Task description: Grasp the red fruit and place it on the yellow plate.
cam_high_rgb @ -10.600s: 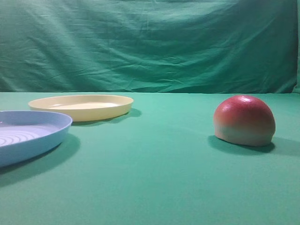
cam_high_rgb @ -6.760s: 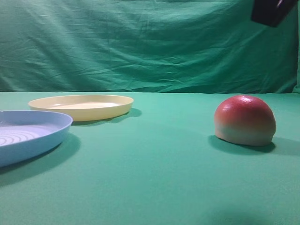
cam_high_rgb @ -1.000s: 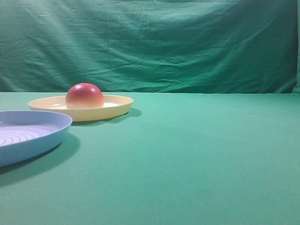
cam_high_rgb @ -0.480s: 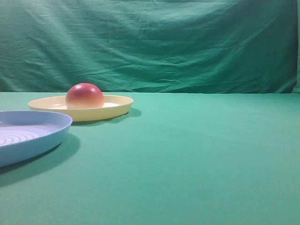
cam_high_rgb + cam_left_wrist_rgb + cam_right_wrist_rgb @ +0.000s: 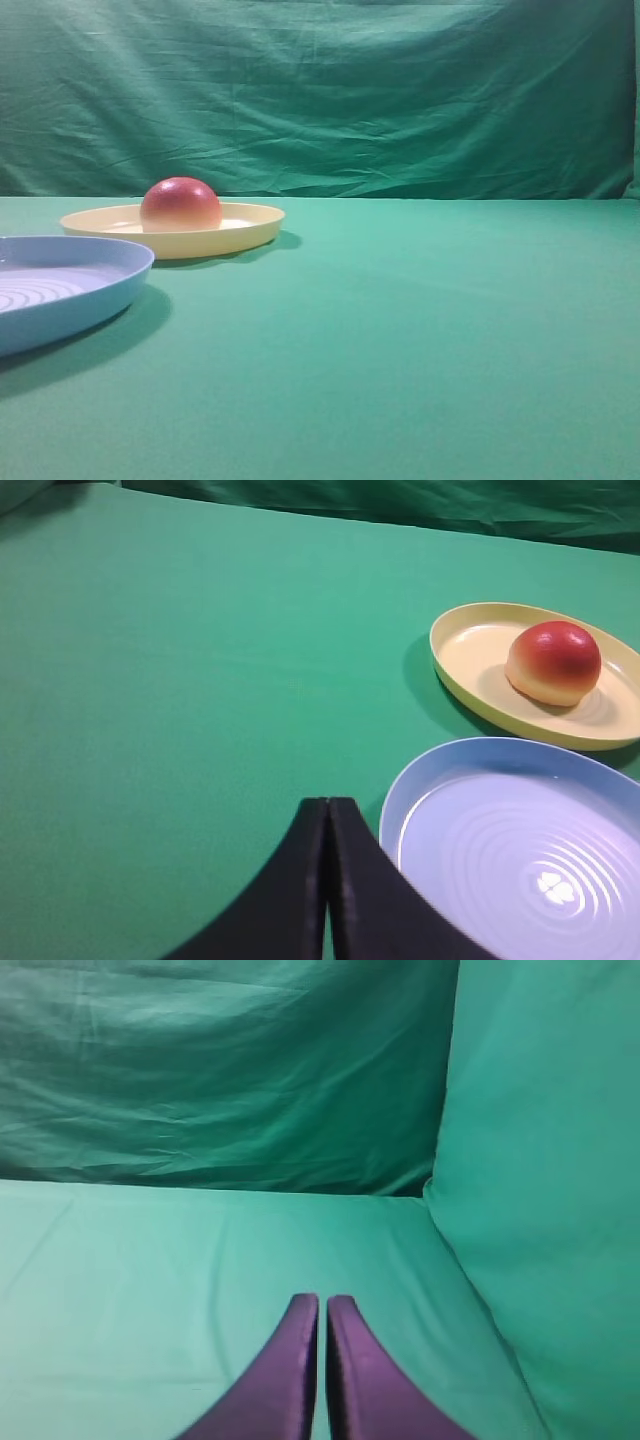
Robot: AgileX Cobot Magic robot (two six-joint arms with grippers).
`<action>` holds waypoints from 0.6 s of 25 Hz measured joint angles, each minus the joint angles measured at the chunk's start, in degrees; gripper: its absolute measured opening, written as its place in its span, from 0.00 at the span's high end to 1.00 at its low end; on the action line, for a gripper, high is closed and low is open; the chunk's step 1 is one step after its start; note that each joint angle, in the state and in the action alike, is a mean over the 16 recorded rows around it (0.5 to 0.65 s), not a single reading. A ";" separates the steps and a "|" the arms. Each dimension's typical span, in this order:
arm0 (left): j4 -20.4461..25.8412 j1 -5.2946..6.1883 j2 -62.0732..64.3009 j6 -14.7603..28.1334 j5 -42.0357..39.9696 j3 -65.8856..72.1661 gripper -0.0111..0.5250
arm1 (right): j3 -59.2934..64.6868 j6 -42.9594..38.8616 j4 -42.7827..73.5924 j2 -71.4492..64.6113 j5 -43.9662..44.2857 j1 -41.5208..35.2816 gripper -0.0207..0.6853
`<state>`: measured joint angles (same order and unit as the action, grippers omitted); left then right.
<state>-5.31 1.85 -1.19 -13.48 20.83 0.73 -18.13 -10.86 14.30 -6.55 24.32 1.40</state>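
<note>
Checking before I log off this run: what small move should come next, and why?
Probably none beyond holding both arms parked. The fruit sits flat inside the yellow plate, free of any gripper. The left gripper and the right gripper are both shut, empty and away from it, so the placement looks finished.

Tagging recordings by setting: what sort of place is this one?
Likely a staged lab tabletop, not a home: green cloth covers the table, a creased green backdrop hangs behind it, and the only props are a fruit on a yellow plate beside a blue plate.
</note>
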 joint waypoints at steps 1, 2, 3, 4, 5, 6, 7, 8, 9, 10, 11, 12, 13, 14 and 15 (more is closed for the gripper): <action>0.00 0.00 0.00 0.00 0.00 0.00 0.98 | 2.10 -0.01 0.01 1.30 -0.98 -0.35 0.97; 0.00 0.00 0.00 0.00 0.00 0.00 0.98 | 4.09 -0.02 0.01 2.48 -1.89 -0.65 0.97; 0.00 0.00 0.00 0.00 0.00 0.00 0.98 | 5.98 -0.03 0.02 3.57 -2.73 -0.89 0.97; 0.00 0.00 0.00 0.00 0.00 0.00 0.98 | 7.64 -0.05 0.03 4.42 -3.41 -1.02 0.97; 0.00 0.00 0.00 0.00 0.00 0.00 0.98 | 9.21 -0.06 0.03 5.16 -4.01 -1.11 0.97; 0.00 0.00 0.00 0.00 0.00 0.00 0.98 | 10.64 -0.07 0.03 5.77 -4.53 -1.17 0.97; 0.00 0.00 0.00 0.00 0.00 0.00 0.98 | 11.95 -0.08 0.03 6.25 -4.98 -1.20 0.97; 0.00 0.00 0.00 0.00 0.00 0.00 0.98 | 13.14 -0.10 0.03 6.60 -5.38 -1.21 0.97; 0.00 0.00 0.00 0.00 0.00 0.00 0.98 | 14.20 -0.11 0.03 6.86 -5.73 -1.21 0.97; 0.00 0.00 0.00 0.00 0.00 0.00 0.98 | 15.13 -0.12 0.03 7.01 -6.03 -1.21 0.97; 0.00 0.00 0.00 0.00 0.00 0.00 0.98 | 15.96 -0.13 0.03 7.07 -6.28 -1.21 0.97; 0.00 0.00 0.00 0.00 0.00 0.00 0.98 | 16.70 -0.14 0.03 7.10 -6.43 -1.21 0.97; 0.00 0.00 0.00 0.00 0.00 0.00 0.98 | 17.32 -0.14 0.03 7.11 -6.49 -1.21 0.97; 0.00 0.00 0.00 0.00 0.00 0.00 0.98 | 17.84 -0.15 0.03 7.11 -6.45 -1.21 0.97; 0.00 0.00 0.00 0.00 0.00 0.00 0.98 | 18.30 -0.15 0.03 7.11 -6.33 -1.21 0.97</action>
<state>-5.31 1.85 -1.19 -13.48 20.83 0.73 0.17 -11.02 14.33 0.56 17.99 0.19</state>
